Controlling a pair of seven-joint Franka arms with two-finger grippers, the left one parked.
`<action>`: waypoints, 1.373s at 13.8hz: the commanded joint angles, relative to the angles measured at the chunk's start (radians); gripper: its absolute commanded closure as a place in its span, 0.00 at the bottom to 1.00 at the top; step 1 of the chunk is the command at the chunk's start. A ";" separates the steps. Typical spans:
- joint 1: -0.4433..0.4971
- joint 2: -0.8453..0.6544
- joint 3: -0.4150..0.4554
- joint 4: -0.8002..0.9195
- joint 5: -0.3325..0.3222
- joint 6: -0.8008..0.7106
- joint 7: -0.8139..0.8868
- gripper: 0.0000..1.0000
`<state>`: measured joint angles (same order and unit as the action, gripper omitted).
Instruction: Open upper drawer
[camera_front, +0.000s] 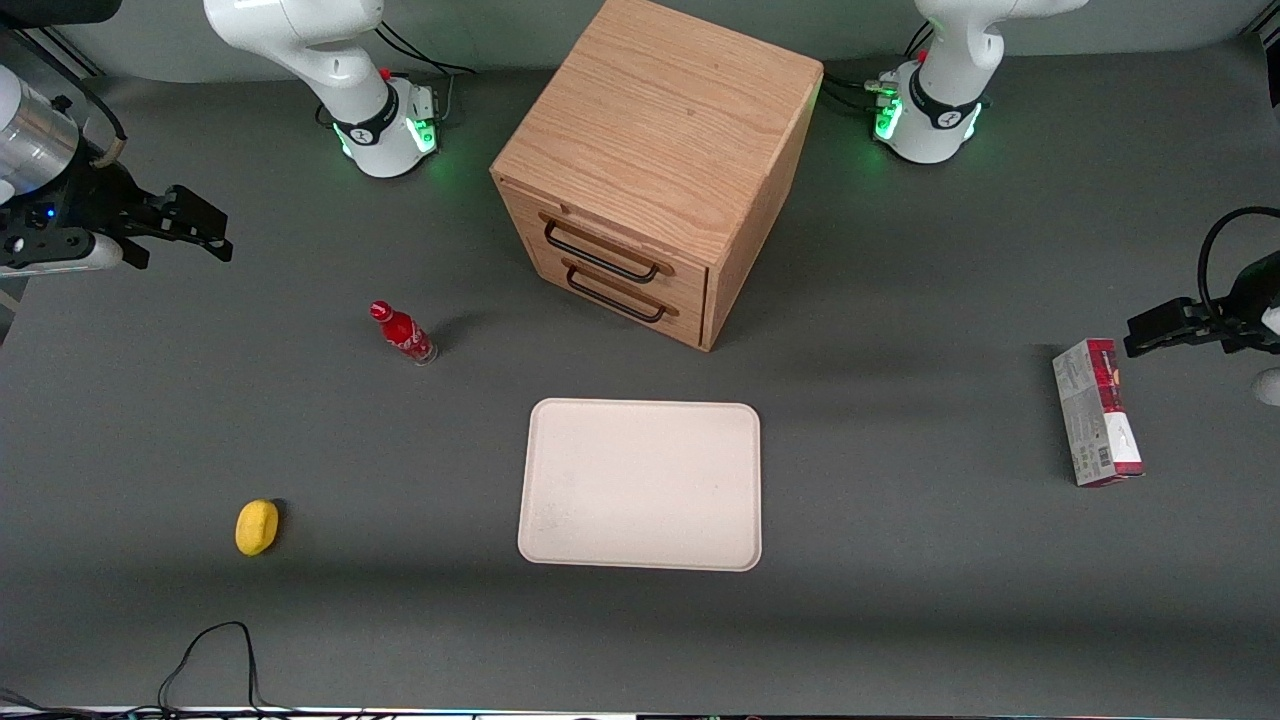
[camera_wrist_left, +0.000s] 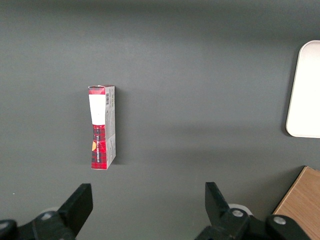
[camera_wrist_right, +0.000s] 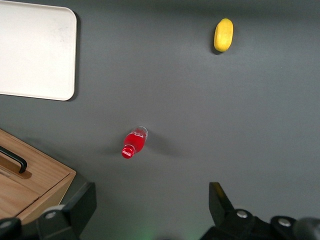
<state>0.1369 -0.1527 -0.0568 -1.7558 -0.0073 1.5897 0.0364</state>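
Both drawers shut; upper drawer (camera_front: 600, 250) flush in cabinet (camera_front: 655, 160). Gripper (camera_front: 195, 228) hangs at working arm's desk edge, fingers wide, holding nothing.

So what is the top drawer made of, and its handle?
The upper drawer looks like light oak-coloured wood, matte, with visible grain lines. Its handle looks like thin black metal wire, though painted plastic is possible. The end effector hangs open toward the working arm's end of the table, apart from the cabinet.

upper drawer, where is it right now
The upper drawer is shut, the topmost in the cabinet, directly above the bottom drawer. The gripper, open, hangs toward the working arm's end of the table, well clear of it.
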 joint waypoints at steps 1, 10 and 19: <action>0.001 -0.001 0.003 -0.002 -0.005 0.004 0.001 0.00; 0.003 0.206 0.291 0.190 0.112 0.004 0.002 0.00; 0.007 0.366 0.666 0.225 0.257 0.061 -0.163 0.00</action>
<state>0.1571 0.1644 0.6079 -1.5541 0.1855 1.6271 -0.0154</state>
